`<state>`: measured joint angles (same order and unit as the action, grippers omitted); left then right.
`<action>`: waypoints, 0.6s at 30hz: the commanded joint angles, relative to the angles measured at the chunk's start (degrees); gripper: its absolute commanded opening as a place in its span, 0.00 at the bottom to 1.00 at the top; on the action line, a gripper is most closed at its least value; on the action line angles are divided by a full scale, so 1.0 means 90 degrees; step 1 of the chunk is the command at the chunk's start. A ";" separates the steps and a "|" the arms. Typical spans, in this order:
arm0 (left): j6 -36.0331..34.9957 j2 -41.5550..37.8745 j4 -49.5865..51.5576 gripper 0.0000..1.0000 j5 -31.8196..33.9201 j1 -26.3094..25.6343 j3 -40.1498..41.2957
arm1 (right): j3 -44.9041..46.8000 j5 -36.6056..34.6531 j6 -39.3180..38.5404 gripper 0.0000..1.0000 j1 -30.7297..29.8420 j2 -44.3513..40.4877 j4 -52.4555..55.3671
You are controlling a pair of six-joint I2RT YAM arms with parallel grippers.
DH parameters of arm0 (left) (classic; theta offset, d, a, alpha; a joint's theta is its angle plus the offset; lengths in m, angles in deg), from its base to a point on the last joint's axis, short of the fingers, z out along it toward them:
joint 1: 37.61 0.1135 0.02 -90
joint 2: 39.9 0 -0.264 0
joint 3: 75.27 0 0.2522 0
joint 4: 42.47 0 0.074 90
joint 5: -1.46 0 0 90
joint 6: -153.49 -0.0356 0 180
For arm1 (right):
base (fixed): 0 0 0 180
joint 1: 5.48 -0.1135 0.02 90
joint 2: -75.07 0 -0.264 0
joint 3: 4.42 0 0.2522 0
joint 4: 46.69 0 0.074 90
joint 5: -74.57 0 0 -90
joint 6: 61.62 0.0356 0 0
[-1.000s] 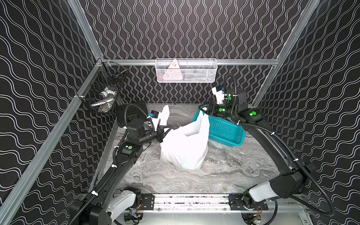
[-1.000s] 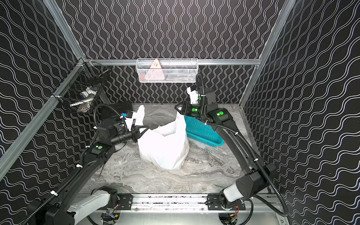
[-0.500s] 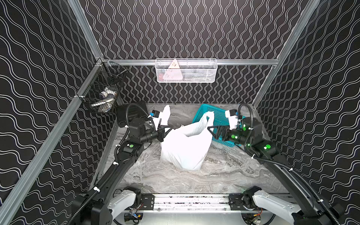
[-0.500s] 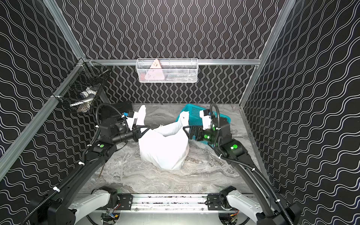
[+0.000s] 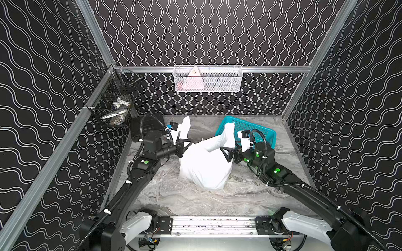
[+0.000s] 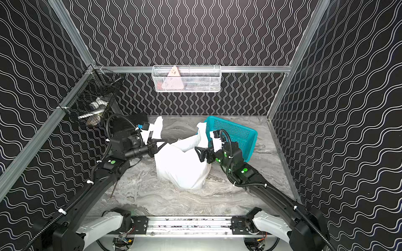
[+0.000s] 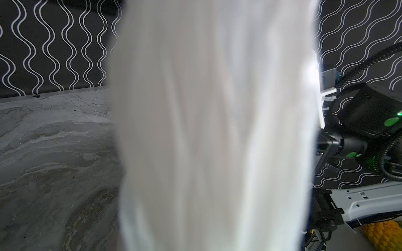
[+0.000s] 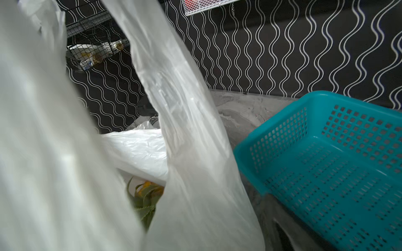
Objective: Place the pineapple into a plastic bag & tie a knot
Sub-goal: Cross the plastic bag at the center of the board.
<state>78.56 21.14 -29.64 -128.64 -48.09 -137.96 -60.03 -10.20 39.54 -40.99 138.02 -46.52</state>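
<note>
The white plastic bag (image 5: 204,169) (image 6: 180,171) stands mid-table with its mouth open. Inside it lies the pineapple: its green leaves (image 8: 144,201) and a patch of its yellow skin (image 7: 380,236) show in the right wrist view. My left gripper (image 5: 187,143) (image 6: 160,143) is shut on the bag's left handle (image 5: 185,128), whose plastic fills the left wrist view and hides the jaws. My right gripper (image 5: 227,153) (image 6: 201,153) is open at the bag's right side, just below the loose right handle (image 5: 228,132) (image 8: 185,104). No knot is in view; the two handles stand apart.
A teal perforated basket (image 5: 258,130) (image 8: 326,165) lies tilted behind my right wrist, close to the bag. A white wire basket (image 5: 207,79) hangs on the back wall and a black wire basket (image 5: 115,106) on the left wall. Patterned walls close three sides.
My right arm has swung down from high behind the bag, over the teal basket, to the bag's right side, and its jaws have spread wider. The left gripper has held still.
</note>
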 commanded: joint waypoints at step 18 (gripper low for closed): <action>0.0074 0.0137 -0.0187 0.00 -0.0222 -0.0001 -0.0074 | -0.1105 0.3342 -0.0244 0.88 0.1015 0.2172 -0.1483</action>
<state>78.78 22.06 -29.59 -129.45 -48.12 -137.83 -68.80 15.79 38.81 -31.94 156.19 -59.45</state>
